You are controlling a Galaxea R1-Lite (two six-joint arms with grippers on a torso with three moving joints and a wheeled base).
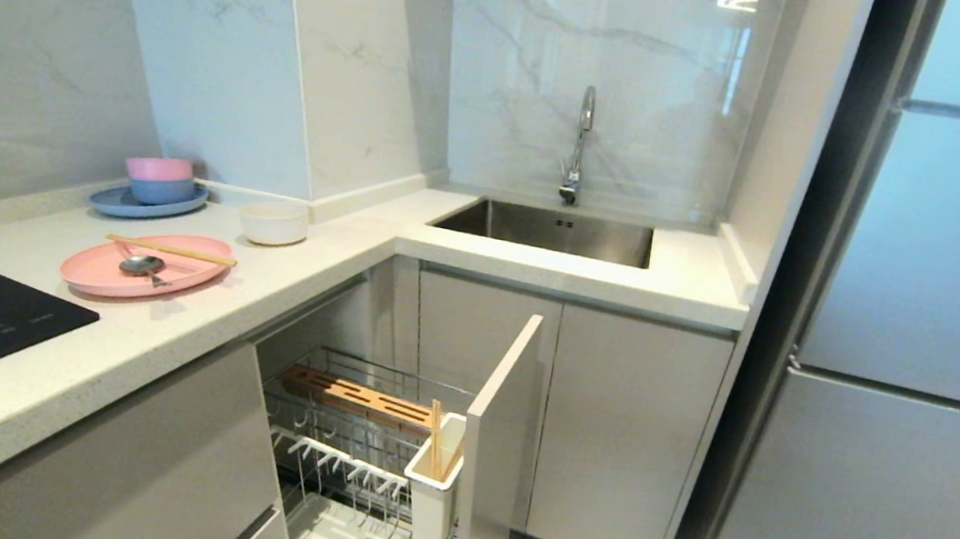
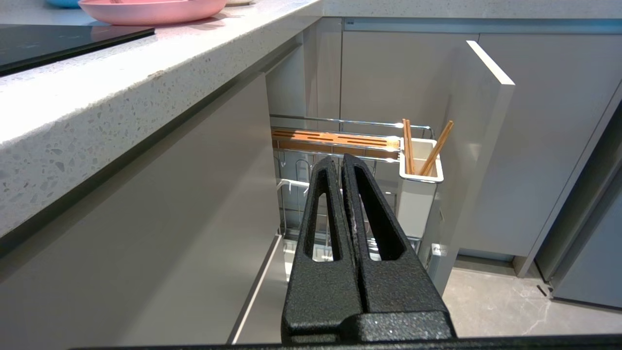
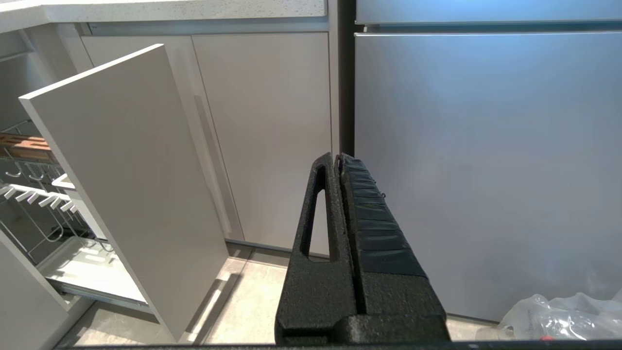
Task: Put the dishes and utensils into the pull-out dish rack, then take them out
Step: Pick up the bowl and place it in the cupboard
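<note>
Left fingers (image 2: 323, 194) closed, seemingly short of rack (image 2: 340, 141).

Head view: high, looking down on the counter (image 1: 161, 331) corner. Both wrist views: low, level, facing the cabinets; all share the pull-out dish rack (image 1: 366, 448).

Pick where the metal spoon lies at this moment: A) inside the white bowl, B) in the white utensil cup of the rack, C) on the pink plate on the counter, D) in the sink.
C: the spoon rests on the pink plate on the counter, below the chopsticks laid across that plate.
</note>
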